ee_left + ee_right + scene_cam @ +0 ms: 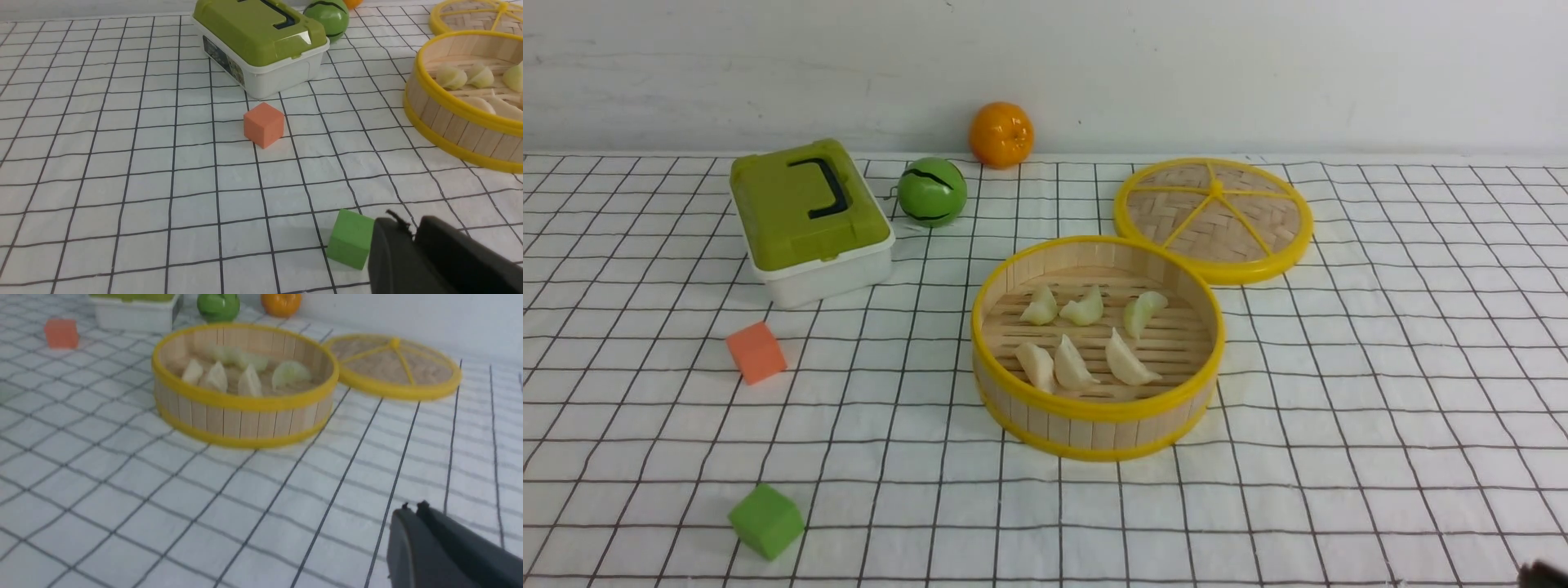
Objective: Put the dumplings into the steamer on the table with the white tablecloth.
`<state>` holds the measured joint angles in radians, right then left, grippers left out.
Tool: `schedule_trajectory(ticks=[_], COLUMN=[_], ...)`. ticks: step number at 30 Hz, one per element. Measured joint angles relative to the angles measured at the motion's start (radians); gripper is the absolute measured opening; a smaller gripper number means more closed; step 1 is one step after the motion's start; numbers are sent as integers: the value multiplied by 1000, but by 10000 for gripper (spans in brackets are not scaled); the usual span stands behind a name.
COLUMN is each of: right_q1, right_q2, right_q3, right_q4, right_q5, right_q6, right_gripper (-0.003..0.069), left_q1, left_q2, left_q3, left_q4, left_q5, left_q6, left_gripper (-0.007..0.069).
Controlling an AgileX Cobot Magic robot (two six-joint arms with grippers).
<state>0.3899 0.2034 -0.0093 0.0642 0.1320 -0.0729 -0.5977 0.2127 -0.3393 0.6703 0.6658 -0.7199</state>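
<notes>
The steamer (1094,411) stands in the middle of the table, on the white tablecloth (1380,408). Inside it lie the dumplings: three pale green ones (1085,308) at the back and three cream-white ones (1072,363) at the front. My left gripper (410,222) is raised well above the cloth, well left of the steamer (449,122). Its fingers are together and hold nothing. My right gripper (413,507) is shut and empty, on the near right side away from the steamer (241,416). Only its tip (1543,574) shows at the front view's bottom right corner.
The flat woven lid (1214,219) lies behind the steamer to the right. A green-lidded white box (809,216), a green ball (932,192) and an orange (1001,134) sit at the back left. An orange cube (756,351) and a green cube (349,239) lie on the left, the green one beside my left gripper.
</notes>
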Motion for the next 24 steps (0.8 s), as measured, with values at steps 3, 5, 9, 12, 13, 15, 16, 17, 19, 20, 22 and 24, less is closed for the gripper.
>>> schedule_trajectory(ticks=[3, 5, 9, 12, 13, 15, 16, 17, 19, 20, 22, 24], right_q1=[0, 0, -24, -90, -123, -203, -210, -266, -332, -337, -384, -421], right_q2=[-35, -45, -83, -131, -154, -200, -202, -213, -214, -214, -214, -214], right_q3=[33, 36, 37, 37, 37, 33, 33, 31, 30, 30, 29, 29], right_q4=[10, 10, 3, 1, 2, 3, 3, 3, 3, 3, 3, 3], right_q5=[48, 99, 138, 186, 206, 230, 230, 240, 247, 248, 249, 251], right_q6=[12, 14, 14, 14, 14, 14, 14, 14, 17, 17, 28, 34], right_gripper=[0, 0, 1, 0, -1, -1, -1, -1, -1, -1, -1, -1], left_q1=[0, 0, 0, 0, 0, 0, 0, 0, 0, 0, 0, 0], left_q2=[0, 0, 0, 0, 0, 0, 0, 0, 0, 0, 0, 0], left_q3=[0, 0, 0, 0, 0, 0, 0, 0, 0, 0, 0, 0], left_q4=[0, -1, -1, -1, -1, -1, -1, -2, -3, -3, -4, -4], left_q5=[0, 0, 0, 0, 0, 1, 2, -1, 2, 2, 1, 1], left_q6=[0, 0, 0, 0, 0, 0, 0, 0, 0, 0, 0, 0], left_gripper=[86, 90, 93, 93, 94, 98, 99, 101, 104, 104, 107, 110])
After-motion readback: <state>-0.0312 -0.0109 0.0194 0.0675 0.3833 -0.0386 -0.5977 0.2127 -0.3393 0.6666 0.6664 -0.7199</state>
